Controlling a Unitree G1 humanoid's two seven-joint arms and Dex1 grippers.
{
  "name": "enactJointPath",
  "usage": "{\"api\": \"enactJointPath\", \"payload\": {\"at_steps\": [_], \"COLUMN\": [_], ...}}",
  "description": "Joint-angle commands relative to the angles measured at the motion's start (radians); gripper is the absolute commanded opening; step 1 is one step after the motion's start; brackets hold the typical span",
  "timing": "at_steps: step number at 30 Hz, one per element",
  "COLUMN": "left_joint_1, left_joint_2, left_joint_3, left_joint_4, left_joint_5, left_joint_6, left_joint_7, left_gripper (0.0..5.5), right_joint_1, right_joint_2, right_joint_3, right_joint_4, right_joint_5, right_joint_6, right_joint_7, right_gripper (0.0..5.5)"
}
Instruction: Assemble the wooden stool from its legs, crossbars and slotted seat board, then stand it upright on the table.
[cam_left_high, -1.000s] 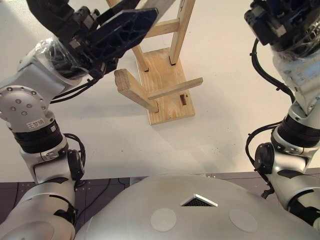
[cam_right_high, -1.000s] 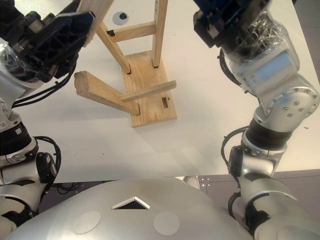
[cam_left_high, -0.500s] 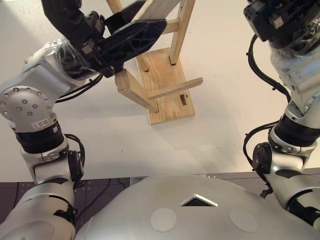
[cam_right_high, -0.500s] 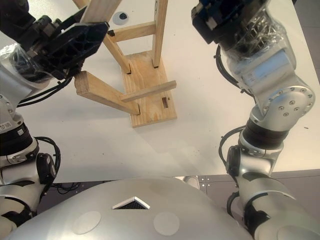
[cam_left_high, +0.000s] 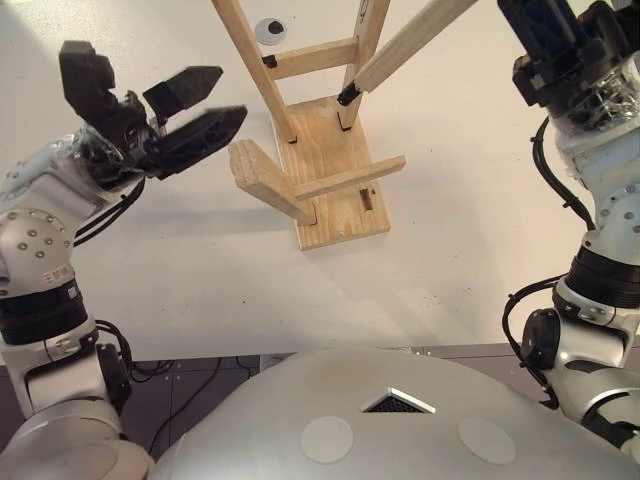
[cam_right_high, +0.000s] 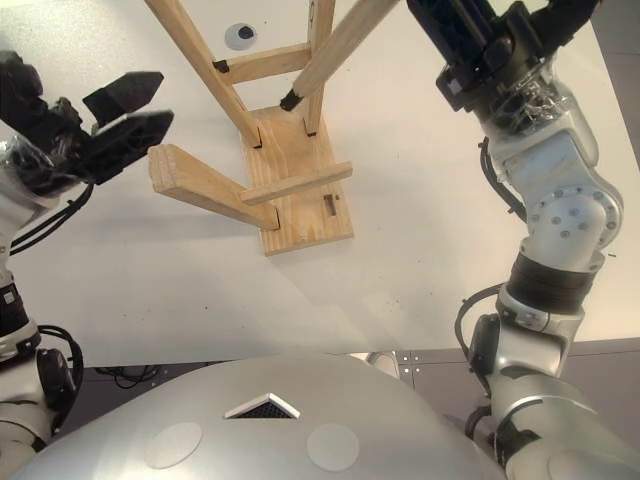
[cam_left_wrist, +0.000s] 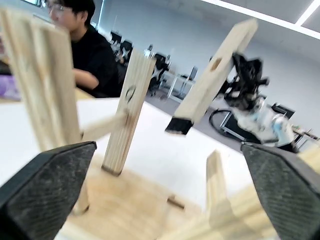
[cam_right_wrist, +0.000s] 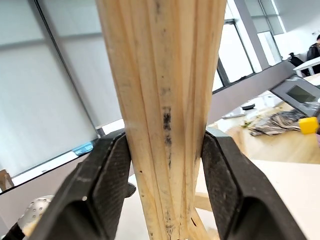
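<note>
1. While our right gripper pinches a loose leg, that leg's dark tip hangs over the board's far end.
2. We see the board flat on the table, in from its near edge, bearing three legs.
3. Our left gripper gapes beside the tilted leg, not touching it.

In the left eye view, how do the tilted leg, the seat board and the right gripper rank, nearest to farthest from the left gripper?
1. tilted leg, just beside the open left gripper, toward the middle.
2. seat board, flat at the table's middle.
3. right gripper, far right, holding the loose leg.
</note>
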Motion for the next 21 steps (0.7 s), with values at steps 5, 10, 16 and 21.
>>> {"api": "enactJointPath", "payload": {"at_steps": [5,10,16,21], "left_joint_1": [0.168,0.107,0.069,0.041], "left_joint_2": [0.036,-0.043,-0.08,-0.084], "left_joint_3": [-0.187,-0.258,-0.287,-0.283], "left_joint_4": [-0.036,-0.057,-0.085,-0.075], "left_joint_5": [0.28,0.321,0.317,0.326], "left_joint_6": [-0.249,-0.286,-0.285,-0.3], "left_joint_7": [-0.219,-0.178,-0.163,-0.167], "left_gripper": [5.31,5.31,5.01,4.13], "right_joint_1": [0.042,0.076,0.133,0.167], "right_joint_2": [-0.016,-0.033,-0.075,-0.073], "right_joint_3": [0.022,0.046,0.094,0.116], "right_joint_4": [0.101,0.095,0.108,0.129], "right_joint_5": [-0.144,-0.186,-0.281,-0.353], "right_joint_6": [-0.027,-0.019,-0.034,-0.066], "right_joint_7": [0.134,0.217,0.34,0.39], "right_gripper": [2.05,2.05,2.05,2.05]}}
